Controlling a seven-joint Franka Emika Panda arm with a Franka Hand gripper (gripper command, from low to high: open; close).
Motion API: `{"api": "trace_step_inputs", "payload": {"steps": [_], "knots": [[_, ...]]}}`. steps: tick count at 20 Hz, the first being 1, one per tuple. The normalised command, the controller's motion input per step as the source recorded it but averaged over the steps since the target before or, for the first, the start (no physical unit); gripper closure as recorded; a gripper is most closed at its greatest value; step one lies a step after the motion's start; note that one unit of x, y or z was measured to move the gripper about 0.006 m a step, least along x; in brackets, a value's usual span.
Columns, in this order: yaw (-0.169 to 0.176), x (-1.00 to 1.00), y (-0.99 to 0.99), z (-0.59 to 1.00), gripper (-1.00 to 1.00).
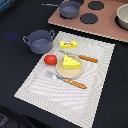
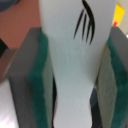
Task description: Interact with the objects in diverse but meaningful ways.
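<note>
Dark tabletop (image 1: 15, 45), with a pale striped placemat (image 1: 95, 95) laid at an angle across it. Nearest on the mat lies a wooden-handled fork (image 1: 70, 81), just beside the rim of the tan plate (image 1: 64, 73). On the plate sits the yellow cheese wedge (image 1: 71, 62), holes showing. Touching the plate's edge on the exterior view's left is the red tomato (image 1: 50, 59). A wooden-handled knife (image 1: 84, 57) runs along the plate's far side, and beyond it the flat yellow box (image 1: 69, 44) lies on the mat.

Off the mat, toward the exterior view's left, stands a grey two-handled pot (image 1: 39, 41). Farther back there's a pinkish stove board (image 1: 107, 22) with black round burners, a second grey pot (image 1: 69, 8) at its near corner, and a pale bowl (image 1: 123, 16) at the exterior view's right edge.

The arm is out of the exterior view. Up close in the wrist view, the gripper (image 2: 74, 75) has its jaws drawn in narrow, both green pads (image 2: 42, 85) pressed against the white fish piece (image 2: 75, 55), which stands upright between them, black fin lines showing near its upper end.
</note>
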Motion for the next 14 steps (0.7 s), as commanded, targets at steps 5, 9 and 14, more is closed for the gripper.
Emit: {"api": "trace_step_inputs", "payload": {"steps": [5,9,14], "knots": [[-0.031,-0.22,0.29,-0.36,1.0],[-0.028,0.08,0.22,-0.33,1.0],[-0.019,0.14,0.22,-0.35,1.0]]}}
